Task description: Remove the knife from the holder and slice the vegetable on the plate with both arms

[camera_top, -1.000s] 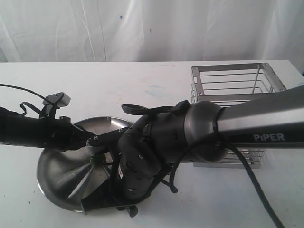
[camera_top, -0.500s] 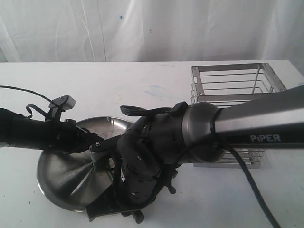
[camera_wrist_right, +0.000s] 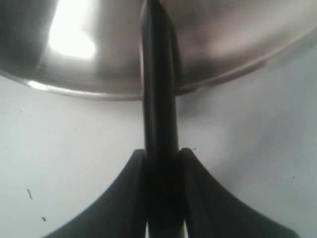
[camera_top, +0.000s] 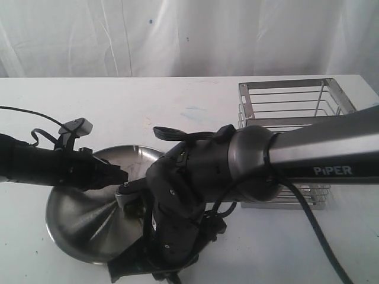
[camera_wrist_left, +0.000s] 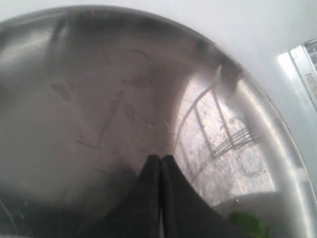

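**Knife in my right claw, over the plate**

My right claw is clamped on the knife, whose blade reaches over the plate rim. My left claw is pressed together, holding nothing, low over the plate; the vegetable lies just beside it. Beyond, the holder stands apart.

You see a shiny, scuffed steel plate, a matt black knife between smooth black plastic fingers, and beside the plate a bright wire holder on the matt white table.
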You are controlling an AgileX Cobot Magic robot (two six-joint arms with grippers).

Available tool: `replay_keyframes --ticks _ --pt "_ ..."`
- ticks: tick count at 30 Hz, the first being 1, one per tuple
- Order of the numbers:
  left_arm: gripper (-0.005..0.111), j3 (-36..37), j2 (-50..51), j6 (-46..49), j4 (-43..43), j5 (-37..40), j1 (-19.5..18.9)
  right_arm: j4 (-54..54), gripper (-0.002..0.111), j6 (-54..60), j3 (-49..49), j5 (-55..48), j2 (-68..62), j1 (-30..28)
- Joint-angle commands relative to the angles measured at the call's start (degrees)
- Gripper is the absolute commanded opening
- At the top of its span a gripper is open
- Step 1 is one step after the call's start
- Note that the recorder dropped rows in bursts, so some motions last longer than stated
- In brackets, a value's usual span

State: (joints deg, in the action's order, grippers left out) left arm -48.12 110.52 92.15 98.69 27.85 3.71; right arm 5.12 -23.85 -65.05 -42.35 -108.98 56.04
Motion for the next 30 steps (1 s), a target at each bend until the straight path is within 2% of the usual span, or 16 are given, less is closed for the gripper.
replay_keyframes --ticks 1,6,16,19,21,24,30 --pt "0.0 -0.5 -4.1 -0.2 1.3 0.6 -0.3 0.0 0.0 -1.0 0.5 -3.1 -0.1 -0.1" --pt "0.0 -0.5 -5.0 -1.9 -0.7 6.7 0.3 0.0 0.0 -1.0 0.5 -2.2 -0.1 -0.1" --pt "0.0 -0.5 -5.0 -2.5 -2.3 8.2 1.6 0.7 0.0 -0.6 0.5 -1.9 -0.1 -0.1" --pt "0.0 0.2 -5.0 -2.5 -2.3 6.3 2.0 0.7 0.0 -0.3 0.5 -2.3 -0.1 -0.1" --pt "0.0 1.4 -4.3 -2.2 -2.2 3.4 3.6 0.7 0.0 -0.3 0.5 -2.6 -0.1 -0.1" --pt "0.0 1.3 -2.5 -0.5 -1.1 3.5 5.0 0.8 0.0 -0.3 0.5 -2.6 -0.1 -0.1" --pt "0.0 1.3 -2.1 0.6 -0.6 -1.4 5.0 2.2 0.0 -0.3 0.5 -2.6 -0.1 -0.1"
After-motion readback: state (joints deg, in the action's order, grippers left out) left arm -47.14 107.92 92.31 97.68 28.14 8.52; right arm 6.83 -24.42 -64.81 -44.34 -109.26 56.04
